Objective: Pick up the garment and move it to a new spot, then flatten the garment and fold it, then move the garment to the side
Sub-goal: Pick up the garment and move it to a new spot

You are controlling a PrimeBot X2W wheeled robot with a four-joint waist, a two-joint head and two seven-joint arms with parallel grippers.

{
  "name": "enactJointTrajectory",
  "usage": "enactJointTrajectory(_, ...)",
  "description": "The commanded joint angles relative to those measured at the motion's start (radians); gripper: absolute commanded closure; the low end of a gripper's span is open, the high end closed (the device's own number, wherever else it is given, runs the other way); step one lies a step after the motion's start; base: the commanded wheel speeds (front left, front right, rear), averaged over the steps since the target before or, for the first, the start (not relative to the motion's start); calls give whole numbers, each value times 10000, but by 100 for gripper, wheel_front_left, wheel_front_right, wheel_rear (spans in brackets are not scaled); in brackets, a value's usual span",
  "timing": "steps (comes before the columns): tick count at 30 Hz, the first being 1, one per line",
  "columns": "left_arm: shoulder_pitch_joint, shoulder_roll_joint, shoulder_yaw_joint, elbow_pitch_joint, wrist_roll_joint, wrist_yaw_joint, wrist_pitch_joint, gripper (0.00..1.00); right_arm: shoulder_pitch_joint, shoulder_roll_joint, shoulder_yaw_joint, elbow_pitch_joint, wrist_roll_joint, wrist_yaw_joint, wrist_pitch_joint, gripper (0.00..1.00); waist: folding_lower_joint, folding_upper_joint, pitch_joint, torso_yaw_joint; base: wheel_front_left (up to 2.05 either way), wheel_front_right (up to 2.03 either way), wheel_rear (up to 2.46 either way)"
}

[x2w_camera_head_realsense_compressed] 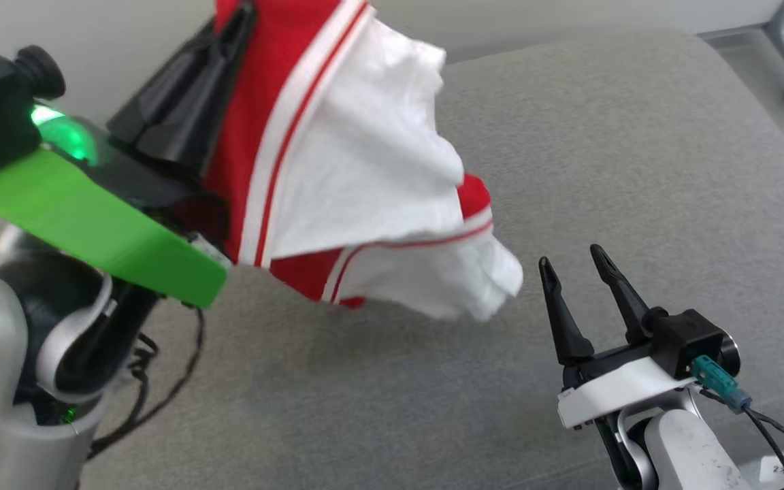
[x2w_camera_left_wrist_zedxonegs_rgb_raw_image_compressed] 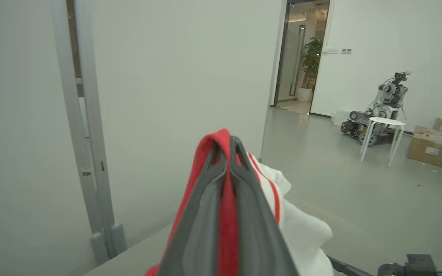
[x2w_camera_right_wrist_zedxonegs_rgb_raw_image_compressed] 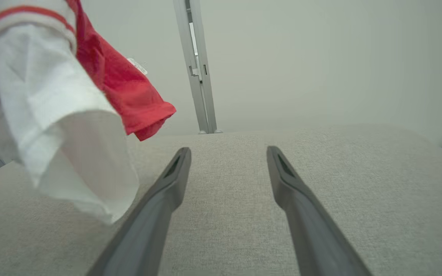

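Left hand is pressed together on a red fold of the garment, holding it up off the surface. One-edge pinch, probably so the rest hangs free for the carry. Garment at 11–12 o'clock in head view, loose white corner drooping toward 6. Soft limp knit: white body, red panels, red-and-white striped trim, bunched. Right hand at 4 o'clock, fingers spread, empty, low over the grey woven surface, likely staged to catch the loose end.
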Motion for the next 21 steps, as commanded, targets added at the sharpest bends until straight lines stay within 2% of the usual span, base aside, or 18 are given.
enactJointTrajectory(1, 266, -165, -21, -118, -436, 54, 162, 100, 145, -32, -9, -35, 49, -13, -30, 0, 0, 0, -104, -1472, 0, 0, 0)
enactJointTrajectory(3, 376, -5, 80, -65, -619, 118, 305, 100, 180, -23, -27, -65, 99, -13, -32, 0, 0, 0, -74, -1940, 0, 0, 0)
enactJointTrajectory(5, 728, -289, 42, 233, -1168, 127, 380, 100, 279, -18, -64, -91, 166, -13, -32, 0, 0, 0, -39, -2390, 0, 0, 0)
enactJointTrajectory(9, 1126, -269, -44, 1503, -1407, -99, 301, 100, 405, -23, -99, -80, 289, -13, -32, 0, 0, 0, 74, -3148, 0, 0, 0)
enactJointTrajectory(12, 1335, -222, -333, 3208, -1010, -450, -42, 100, 495, -15, -92, -61, 413, -13, -32, 0, 0, 0, 219, -3529, 0, 0, 0)
enactJointTrajectory(16, 1339, -74, -988, 5722, 65, -1099, -870, 100, 514, -15, -37, -69, 565, -13, -32, 0, 0, 0, 420, -3818, 0, 0, 0)
enactJointTrajectory(19, 1287, -405, -1370, 7385, 530, -1358, -1789, 100, 493, -17, -39, -76, 578, -13, -32, 0, 0, 0, 536, -3846, 0, 0, 0)
enactJointTrajectory(20, 1240, -450, -1419, 7828, 692, -1388, -2099, 85, 482, -17, -41, -59, 560, -13, -32, 0, 0, 0, 550, -3829, 0, 0, 0)
enactJointTrajectory(21, 1179, -578, -1429, 8336, 801, -1384, -2486, 58, 457, -15, -54, -50, 523, -13, -32, 0, 0, 0, 570, -3770, 0, 0, 0)
